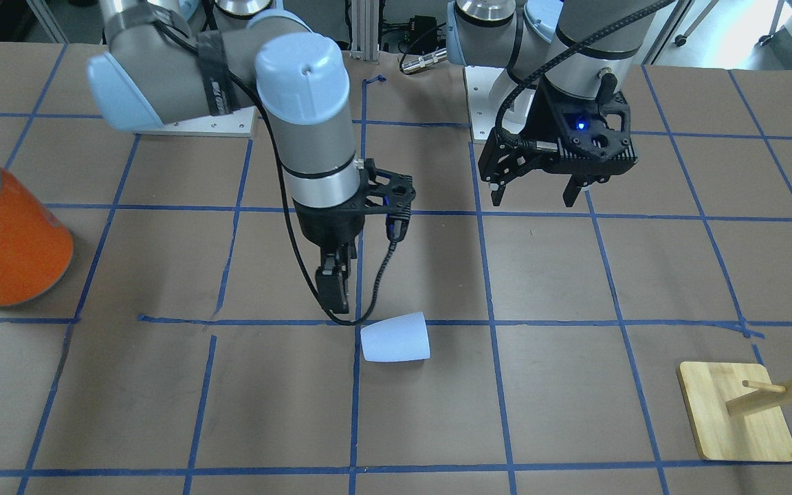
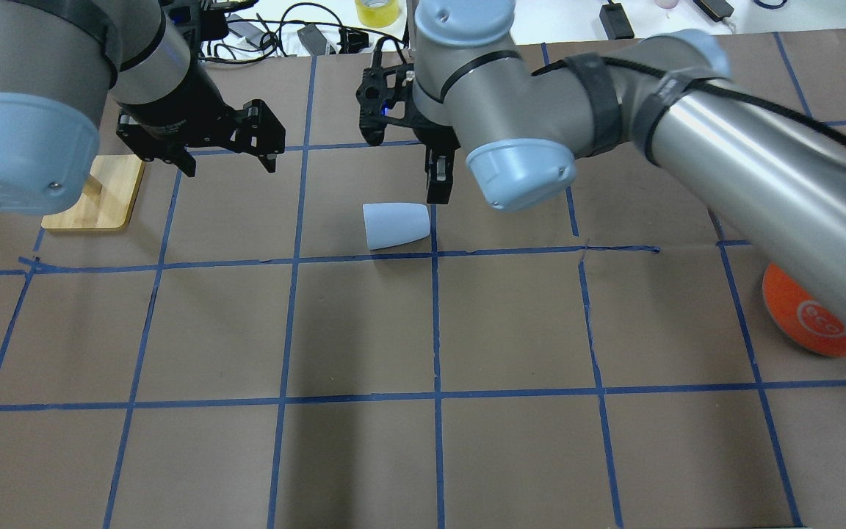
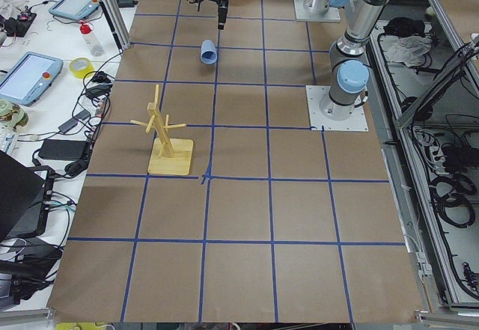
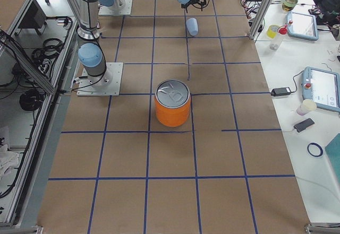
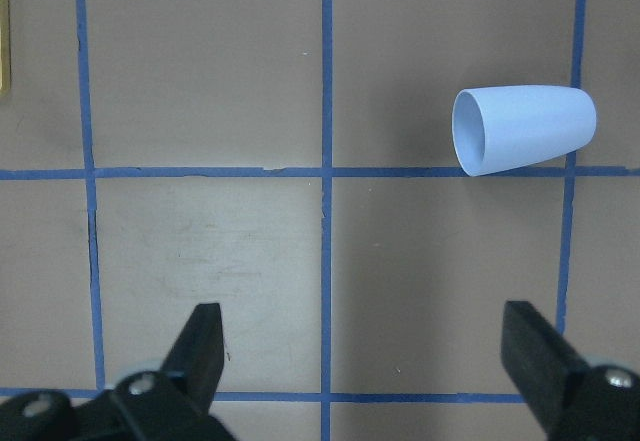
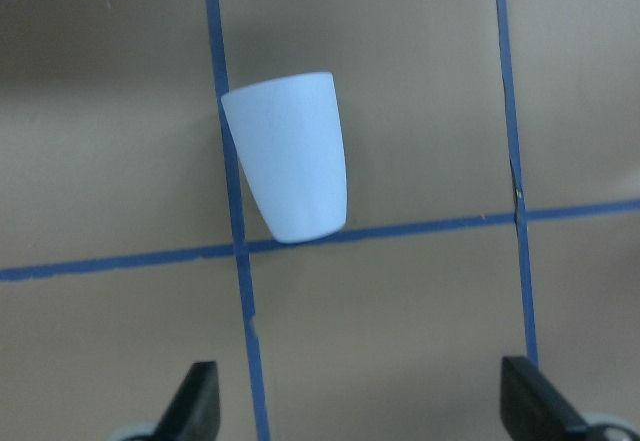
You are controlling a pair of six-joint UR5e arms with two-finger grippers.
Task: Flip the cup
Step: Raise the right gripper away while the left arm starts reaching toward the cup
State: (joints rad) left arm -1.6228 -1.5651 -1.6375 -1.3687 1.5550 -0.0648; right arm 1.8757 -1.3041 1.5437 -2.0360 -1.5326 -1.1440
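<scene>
The pale blue-white cup (image 1: 396,338) lies on its side on the brown table, with its mouth toward my left arm's side. It also shows in the overhead view (image 2: 396,224) and both wrist views (image 5: 522,129) (image 6: 290,166). My right gripper (image 1: 334,289) is open and empty and points down. It hovers high above the table, near the cup's closed base end (image 2: 438,180), apart from it. In the right wrist view the open gripper (image 6: 365,401) sits below the cup. My left gripper (image 1: 537,192) is open and empty. It hangs above the table well off to the cup's mouth side (image 2: 225,158) (image 5: 365,346).
A large orange can (image 1: 7,240) with a silver top stands far out on my right side (image 2: 808,316). A wooden peg stand (image 1: 736,419) on a square base stands on my left side (image 2: 96,198). Blue tape lines grid the table.
</scene>
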